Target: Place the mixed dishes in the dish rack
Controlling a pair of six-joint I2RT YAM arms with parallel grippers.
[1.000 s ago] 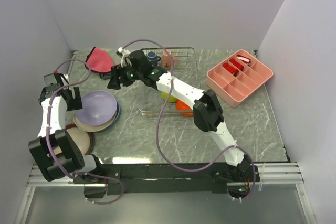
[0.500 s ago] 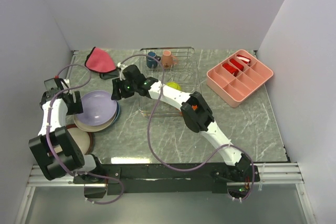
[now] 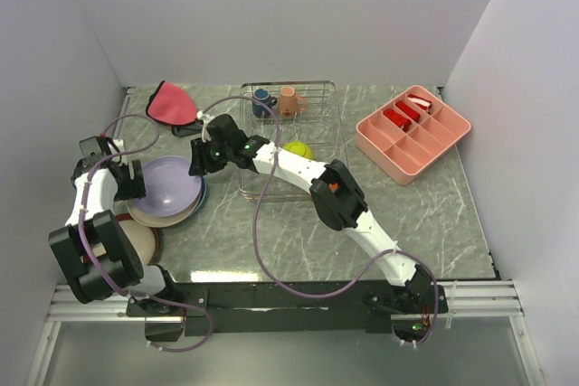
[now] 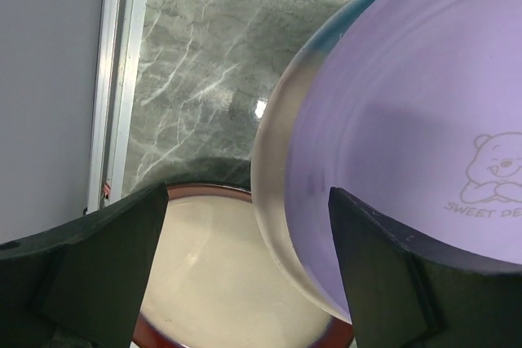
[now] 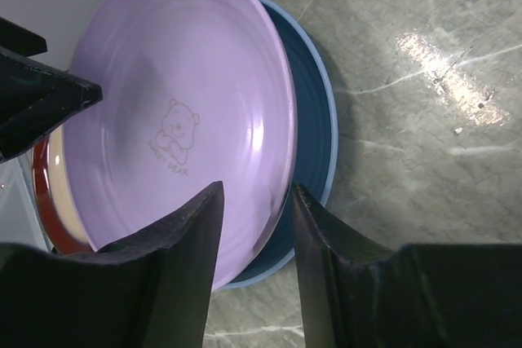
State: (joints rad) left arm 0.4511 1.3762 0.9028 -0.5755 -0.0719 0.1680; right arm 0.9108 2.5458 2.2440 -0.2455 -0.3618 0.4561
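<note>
Lavender plate [image 3: 166,183] sits atop the light-blue plate [image 5: 314,120] at the left of the tabletop [image 3: 425,214], outside the dish rack [image 3: 308,88]. The right hand [image 5: 253,193] is closing and the left hand [image 4: 245,197] gapes wide at opposite rims (neither grips yet). A low pinch could catch both plates, or the glossy rim could slip free.

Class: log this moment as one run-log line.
left end effector: open | right end effector: closing | both at lavender plate | dish rack: mug, cup, bowl
</note>
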